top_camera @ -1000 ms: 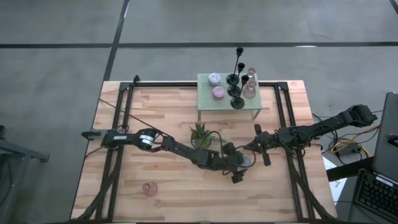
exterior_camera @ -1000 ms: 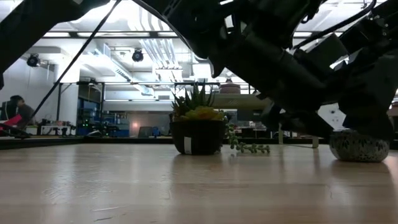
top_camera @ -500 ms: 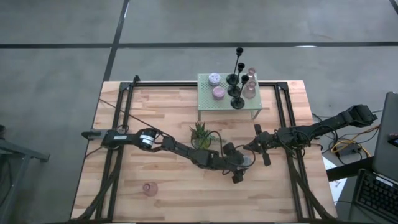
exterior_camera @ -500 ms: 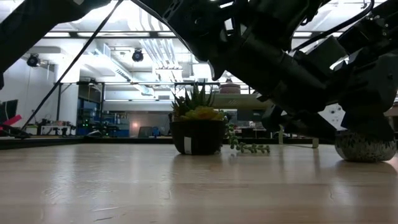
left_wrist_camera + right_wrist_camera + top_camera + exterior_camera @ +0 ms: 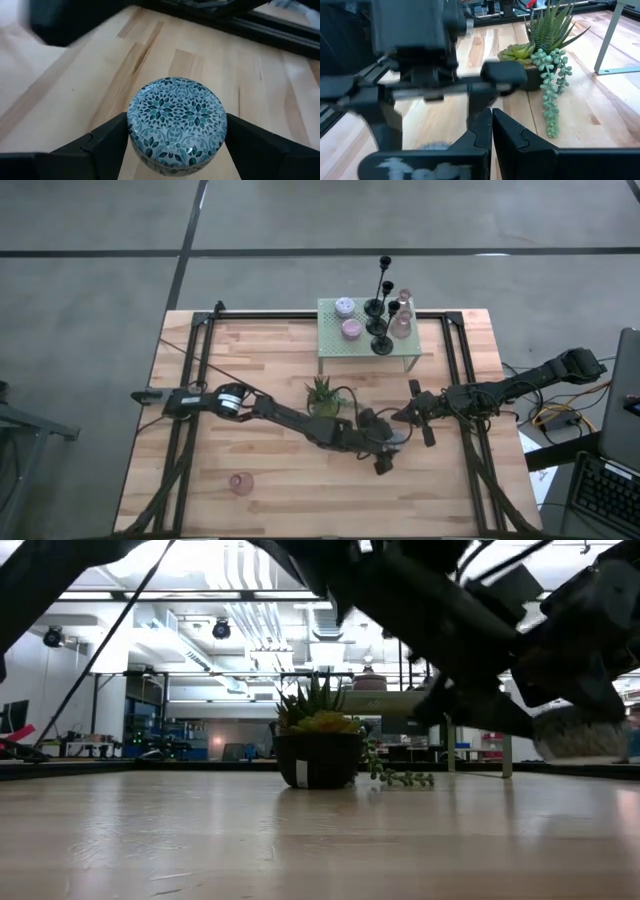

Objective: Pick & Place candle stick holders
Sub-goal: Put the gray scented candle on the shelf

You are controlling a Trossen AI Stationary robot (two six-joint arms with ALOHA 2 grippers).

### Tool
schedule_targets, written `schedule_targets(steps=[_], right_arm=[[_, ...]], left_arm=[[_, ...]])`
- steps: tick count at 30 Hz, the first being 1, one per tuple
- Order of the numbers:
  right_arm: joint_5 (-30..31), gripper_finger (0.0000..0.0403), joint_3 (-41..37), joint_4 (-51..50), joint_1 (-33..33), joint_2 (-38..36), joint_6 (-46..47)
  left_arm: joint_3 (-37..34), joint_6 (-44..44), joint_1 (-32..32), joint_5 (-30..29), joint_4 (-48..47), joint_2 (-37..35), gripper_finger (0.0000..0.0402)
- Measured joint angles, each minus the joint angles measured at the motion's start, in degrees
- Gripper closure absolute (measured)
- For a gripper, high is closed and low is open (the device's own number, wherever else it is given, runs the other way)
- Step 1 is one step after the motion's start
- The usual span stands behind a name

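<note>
Right of the worktop's [image 5: 250, 370] middle, the blue patterned candle holder [image 5: 176, 124] sits squarely between the left gripper's [image 5: 175, 142] fingers [image 5: 107, 140], which clamp its sides; in the low view it hangs clear of the wood, probably bound for the mesh rack [image 5: 362, 340]. The right gripper [image 5: 491, 131] waits alongside, fingers clenched empty.

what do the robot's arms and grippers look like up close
Both arms are dark, jointed and slim, with black cables running along them. The left arm has a round silvery joint near its base. The left gripper has broad, flat, matte black fingers; the right gripper has angular black fingers with stepped edges.
</note>
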Motion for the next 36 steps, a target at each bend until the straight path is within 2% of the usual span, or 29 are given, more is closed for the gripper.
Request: schedule_targets(steps=[7, 13, 18, 21, 25, 28, 36], right_arm=[[0.0, 0.0394, 0.0, 0.0, 0.0, 0.0, 0.0], [0.0, 0.0394, 0.0, 0.0, 0.0, 0.0, 0.0], [0.0, 0.0394, 0.0, 0.0, 0.0, 0.0, 0.0], [0.0, 0.0394, 0.0, 0.0, 0.0, 0.0, 0.0], [0.0, 0.0394, 0.0, 0.0, 0.0, 0.0, 0.0], [0.0, 0.0394, 0.0, -0.1, 0.0, 0.0, 0.0], [0.0, 0.0394, 0.0, 0.0, 0.0, 0.0, 0.0]], left_arm=[[-0.1, -1.7, -0.2, -0.8, -9.2, -4.9, 0.0103], [-0.1, -3.4, -0.6, -1.9, -20.7, -9.6, 0.0103], [-0.1, -4.3, -0.6, -10.1, -28.9, -13.6, 0.0103], [-0.1, -4.9, -0.2, -17.4, -31.9, -15.7, 0.0103], [-0.1, -6.0, 0.8, -28.1, -32.1, -17.5, 0.0103], [-0.2, -11.9, 2.7, -34.5, -32.8, -18.0, 0.0103], [-0.2, -15.8, 9.7, -31.8, -32.7, -18.0, 0.0103]])
